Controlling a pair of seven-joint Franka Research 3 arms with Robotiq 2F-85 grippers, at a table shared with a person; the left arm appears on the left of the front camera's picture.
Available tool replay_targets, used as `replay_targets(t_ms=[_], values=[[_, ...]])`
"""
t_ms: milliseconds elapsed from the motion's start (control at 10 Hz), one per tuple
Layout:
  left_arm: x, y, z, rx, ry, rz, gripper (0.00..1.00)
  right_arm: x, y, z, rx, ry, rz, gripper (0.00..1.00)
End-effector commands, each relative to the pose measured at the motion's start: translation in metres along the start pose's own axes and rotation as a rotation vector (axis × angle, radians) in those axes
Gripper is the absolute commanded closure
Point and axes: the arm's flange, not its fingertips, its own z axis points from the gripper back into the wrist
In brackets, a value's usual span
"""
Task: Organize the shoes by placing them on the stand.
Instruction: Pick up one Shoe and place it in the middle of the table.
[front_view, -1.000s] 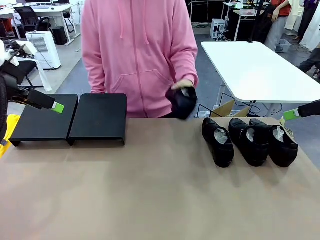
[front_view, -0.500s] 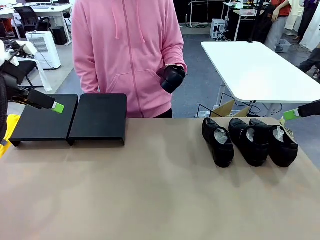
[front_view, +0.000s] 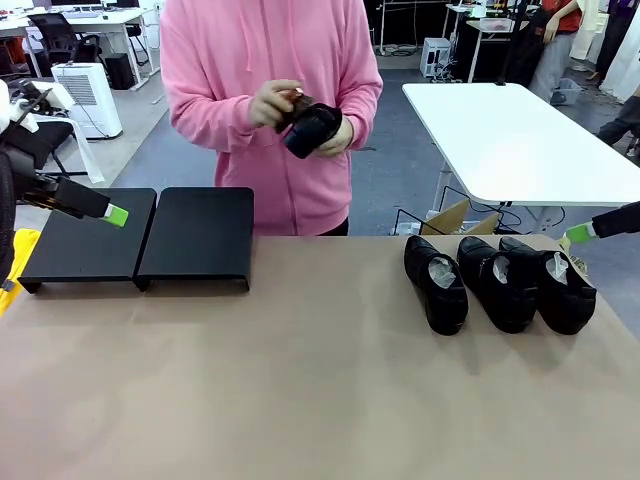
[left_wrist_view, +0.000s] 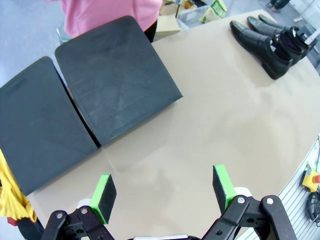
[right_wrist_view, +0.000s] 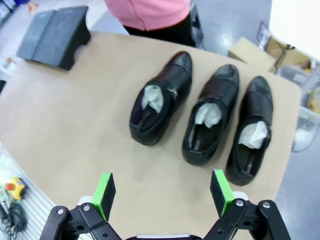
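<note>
**Green pads wide and empty: 3 shoes wait, 1 is in the person's hands**

Both my pincers stand at their widest with nothing between the pads. My left pincer (left_wrist_view: 162, 184) hangs near the stand (left_wrist_view: 117, 85), on my side of it, pointed down at bare table (left_wrist_view: 225, 115). I judge it waits there because that is where the shoes are to land. My right pincer (right_wrist_view: 162, 192) hovers well apart from the stand, at the table's other end, above 3 of the shoes.

Those 3 lie in a row, side by side and close together. The nearest shoe (right_wrist_view: 165, 97) to the stand, the middle shoe (right_wrist_view: 212, 112) and the farthest shoe (right_wrist_view: 252, 127) all point their toes toward the person, angled a little toward the stand. Their heels and open collars face me, probably an easy way in for my fingers. White paper stuffing (right_wrist_view: 152, 96) fills each one, which should keep the leather from caving under a grip.

The 4th shoe (front_view: 312, 128) is off the table, held at chest height in the person's hands (front_view: 268, 103), past the stand's right-hand end on its far side. Something small and brown (front_view: 293, 97) shows at the upper hand; I cannot tell what it is.

The stand's 2 matte black panels sit edge to edge with bare tops, so no shoe is placed yet. I judge the shoe nearest the stand is my right pincer's likeliest first pick.
</note>
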Motion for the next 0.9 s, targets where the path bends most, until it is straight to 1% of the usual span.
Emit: replay_targets(t_ms=[0,200,300,400,500,600,800], values=[[-0.002,0.002,0.002,-0.006,0.000,-0.014,0.00,0.032,-0.008,-0.002,-0.105,0.121,-0.027,0.00],[-0.002,0.002,0.002,-0.006,0.000,-0.014,0.00,0.052,-0.011,-0.027,-0.269,0.195,-0.006,0.00],[-0.002,0.002,0.002,-0.006,0.000,-0.014,0.00,0.061,-0.012,-0.047,-0.320,0.257,0.022,0.00],[-0.002,0.002,0.002,-0.006,0.000,-0.014,0.00,0.068,-0.014,-0.065,-0.343,0.314,0.048,0.00],[-0.002,0.002,0.002,-0.006,0.000,-0.014,0.00,0.074,-0.020,-0.088,-0.407,0.328,0.040,0.00],[-0.002,0.002,0.002,-0.006,0.000,-0.014,0.00,0.054,-0.015,-0.056,-0.284,0.242,0.037,0.00],[-0.002,0.002,0.002,-0.006,0.000,-0.014,0.00,0.054,-0.015,-0.056,-0.284,0.242,0.037,0.00]])
